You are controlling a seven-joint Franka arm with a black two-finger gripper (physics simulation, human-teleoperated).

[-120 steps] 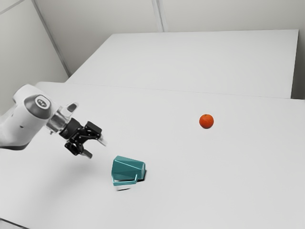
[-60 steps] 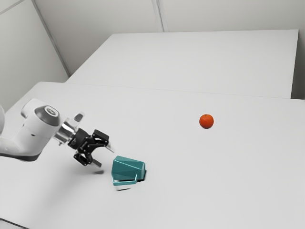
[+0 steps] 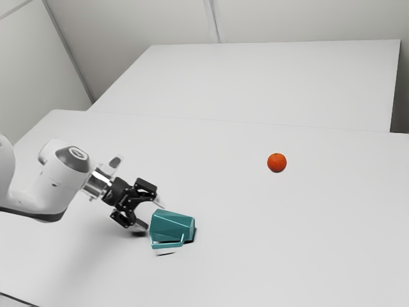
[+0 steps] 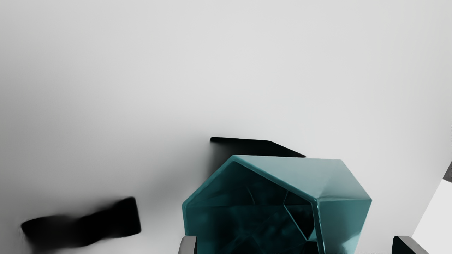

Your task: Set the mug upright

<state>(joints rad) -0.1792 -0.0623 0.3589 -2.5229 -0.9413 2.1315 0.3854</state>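
Smooth and white, the big tabletop [image 3: 300, 249] runs all the way to a straight far edge. Nearest on it is the thin handle [image 3: 167, 245] of a teal mug with flat sides [image 3: 171, 225]. The mug lies on its side, closer to the tabletop's near edge than to its far one. Its open mouth faces the black two-finger hand [image 3: 152, 215]. The hand's two fingers are wide apart, right by the mouth, and I cannot tell if one touches the rim. Behind the hand, the white and grey robot arm [image 3: 56, 179] comes in from the exterior view's left. Farther off, a round orange fruit [image 3: 277, 163] sits nearer the tabletop's far edge, more to the exterior view's right. Past that edge is a flat white surface [image 3: 268, 83], then pale grey walls [image 3: 128, 38].
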